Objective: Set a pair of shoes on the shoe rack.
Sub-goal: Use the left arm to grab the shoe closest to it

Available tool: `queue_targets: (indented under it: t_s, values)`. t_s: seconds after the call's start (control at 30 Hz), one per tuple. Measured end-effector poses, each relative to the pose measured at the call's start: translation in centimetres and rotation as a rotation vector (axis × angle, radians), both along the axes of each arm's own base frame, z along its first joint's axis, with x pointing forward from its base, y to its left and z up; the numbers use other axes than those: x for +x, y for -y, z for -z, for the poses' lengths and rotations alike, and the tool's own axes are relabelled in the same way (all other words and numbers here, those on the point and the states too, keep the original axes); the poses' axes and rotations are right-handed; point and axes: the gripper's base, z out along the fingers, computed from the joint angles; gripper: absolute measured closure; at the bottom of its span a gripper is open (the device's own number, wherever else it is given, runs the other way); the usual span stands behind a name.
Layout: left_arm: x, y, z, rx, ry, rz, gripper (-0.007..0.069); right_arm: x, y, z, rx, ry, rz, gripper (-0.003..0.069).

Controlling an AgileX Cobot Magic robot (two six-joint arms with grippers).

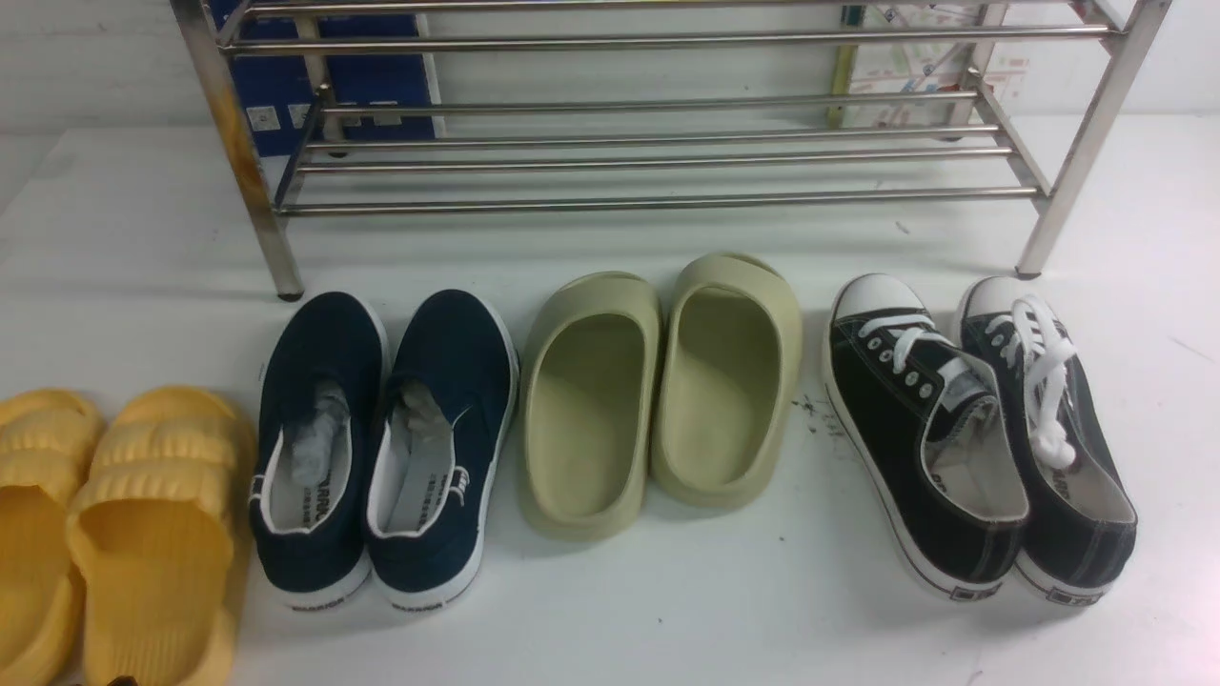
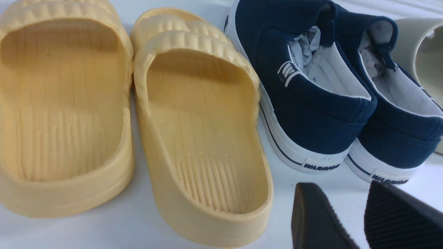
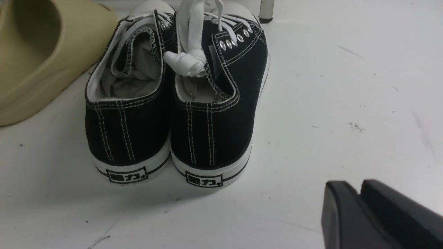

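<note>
Risk note: pair of shoes [image 1: 438, 372] sits on table [image 1: 667, 610], short of shoe rack [image 1: 648, 202], with yellow slides [image 1: 152, 524] close alongside. Left gripper [image 2: 341, 193] has jaws apart, nothing held, near the heels. Right gripper [image 3: 360, 188] is pinched together, empty. Likely fault: L grips one shoe only, or nudges a slide.

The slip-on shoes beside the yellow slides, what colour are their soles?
White soles with a thin navy stripe; the left wrist view shows them best.

Bright, even light; soft shadows, glare on the shoe rack [image 1: 620, 40].
</note>
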Motion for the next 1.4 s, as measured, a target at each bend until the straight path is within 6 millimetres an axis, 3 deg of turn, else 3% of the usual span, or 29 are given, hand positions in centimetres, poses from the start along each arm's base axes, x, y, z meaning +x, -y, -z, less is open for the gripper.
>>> queue_targets:
  t_s: [0.5, 0.97, 1.17, 1.23, 1.4]
  values:
    - [0.0, -0.1, -0.1, 0.043, 0.009, -0.002, 0.0386, 0.0, 0.0, 0.0, -0.001, 0.000, 0.000, 0.0528]
    - [0.5, 0.3, -3.0, -0.074, 0.335, 0.017, 0.0386, 0.0, 0.1, 0.0, -0.039, 0.000, 0.004, 0.0517]
    - [0.3, 0.2, -5.1, -0.160, 0.556, 0.014, 0.0386, 0.0, 0.1, 0.0, -0.041, 0.000, 0.004, 0.0510]
    - [-0.2, 0.1, -6.6, -0.212, 0.719, 0.016, 0.0386, 0.0, 0.1, 0.0, -0.041, 0.000, 0.004, 0.0507]
    - [-1.6, -0.1, -10.9, -0.246, 0.874, 0.027, 0.0386, 0.0, 0.1, 0.0, -0.041, 0.000, 0.004, 0.0503]
